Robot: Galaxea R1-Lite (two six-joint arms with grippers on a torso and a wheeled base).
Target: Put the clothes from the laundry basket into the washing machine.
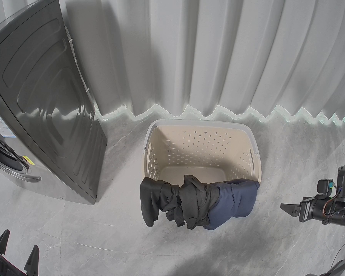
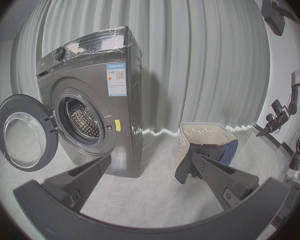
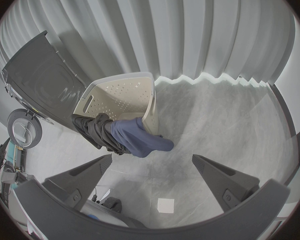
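Sideways over the near rim of the laundry basket (image 1: 203, 124) lay the clothes (image 1: 195, 204), their long axis running left to right and the blue end on the right. The washing machine (image 1: 46, 96) stood at the left. The left gripper (image 2: 150, 156) and right gripper (image 3: 151, 157) were spread apart and empty.

Left gripper (image 1: 18, 246) sits low at the near left on my head cam, tips pointing up and forward. On the left wrist cam its two fingers (image 2: 90, 175) are spread wide apart. Right arm (image 1: 335, 207) is out on the right side, wrist about level, with the right gripper (image 1: 290, 208) aimed in toward the middle. Its jaws are wide apart too, going by the right wrist cam.
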